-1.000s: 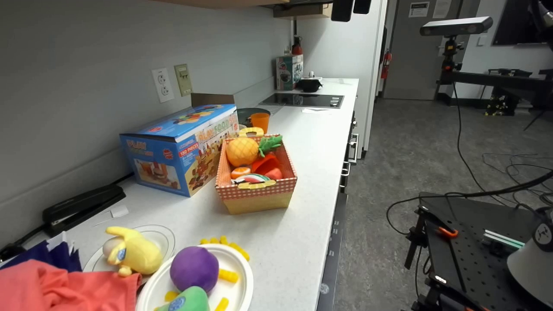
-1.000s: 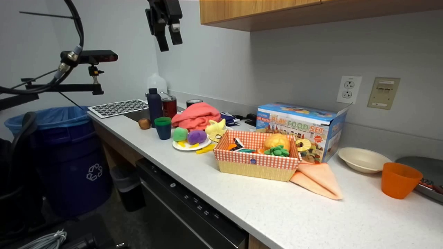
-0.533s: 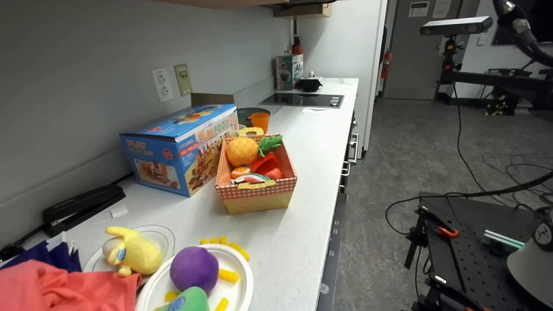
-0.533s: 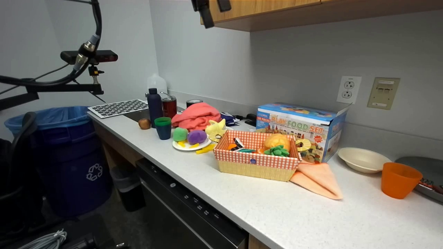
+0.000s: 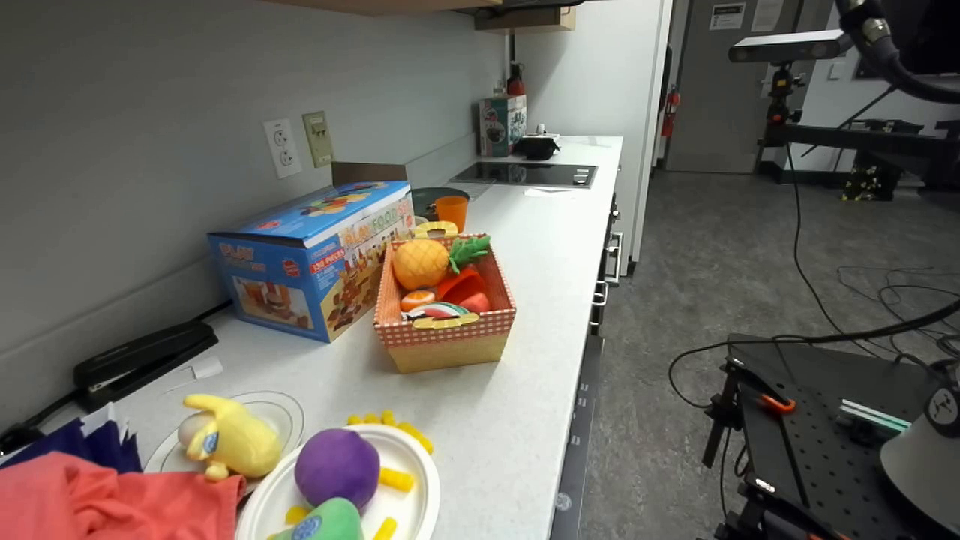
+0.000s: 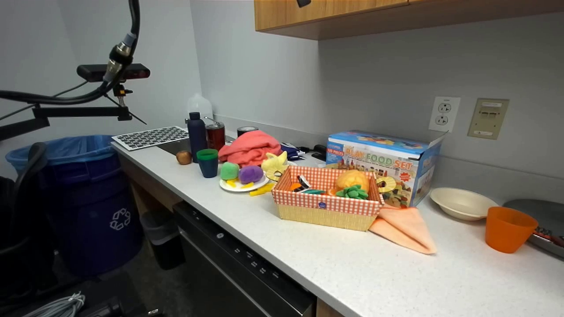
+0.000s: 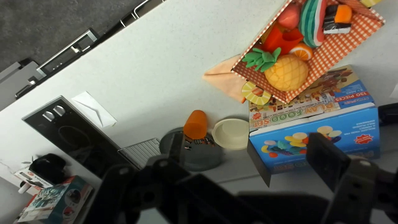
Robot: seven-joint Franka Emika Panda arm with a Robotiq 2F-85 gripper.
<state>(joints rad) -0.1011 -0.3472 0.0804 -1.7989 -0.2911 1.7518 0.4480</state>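
The pincer (image 7: 248, 146) is hanging high above the tabletop (image 7: 155, 77), its fingers (image 7: 326, 161) standing well apart and gripping nothing. In the wrist view, the bowl (image 7: 231, 133) is showing between them, the box (image 7: 311, 124) is lying partly behind one finger, and the cup (image 7: 196, 124) is sitting beside the bowl; the basket (image 7: 342, 46) is resting next to the box. Since a small edge of the gripper is showing against the cabinet (image 6: 374, 17) in an exterior view, moving well is probably calling for slow steering clear of that cabinet and the box's flap (image 7: 258, 165).
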